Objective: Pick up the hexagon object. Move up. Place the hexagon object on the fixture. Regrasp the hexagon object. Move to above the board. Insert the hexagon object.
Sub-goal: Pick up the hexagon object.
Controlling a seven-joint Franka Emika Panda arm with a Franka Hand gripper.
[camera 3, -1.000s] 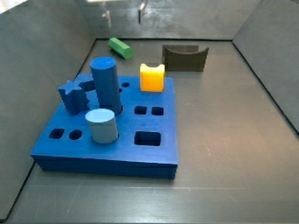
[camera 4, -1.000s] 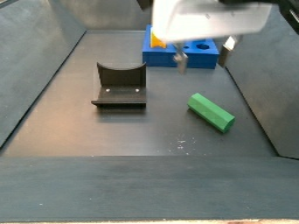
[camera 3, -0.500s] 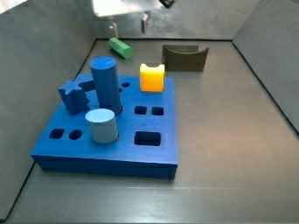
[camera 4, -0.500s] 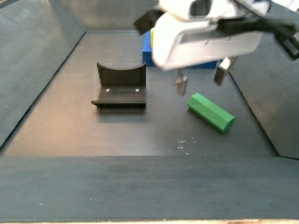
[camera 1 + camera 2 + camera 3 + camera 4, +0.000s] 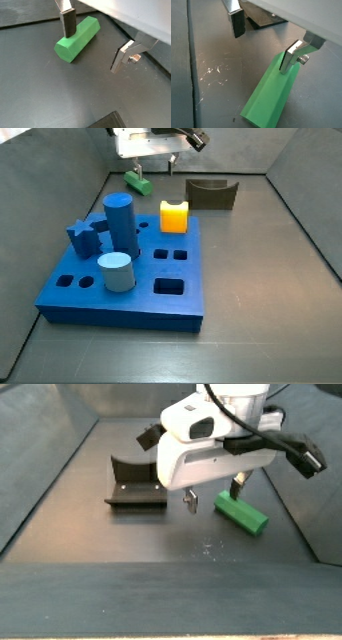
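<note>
The first step, picking up the hexagon (image 5: pixel 242 513), is being attempted. The gripper (image 5: pixel 214 493) is being held low over the floor with its jaws spread wide and nothing between them. The hexagon is lying flat on the floor near the right wall in a side view, well apart from the fixture (image 5: pixel 136 484) and from the board (image 5: pixel 123 268). In a wrist view the gripper (image 5: pixel 93 43) is seen straddling the floor beside the peg: one finger (image 5: pixel 67 22) is standing in front of the hexagon (image 5: pixel 77 38), while the other finger (image 5: pixel 123 56) is standing off to its side, so the peg is not being centred between the pads. In the other wrist view one finger (image 5: pixel 291 56) is overlapping the hexagon (image 5: pixel 271 96) near its end. For a sound grasp, the gripper should be shifted until the peg's long flats are being faced squarely by both pads, near its middle, and only then lowered and closed. A finger landing on top of the peg is the risk being run; whether any touch is occurring now cannot be told.
</note>
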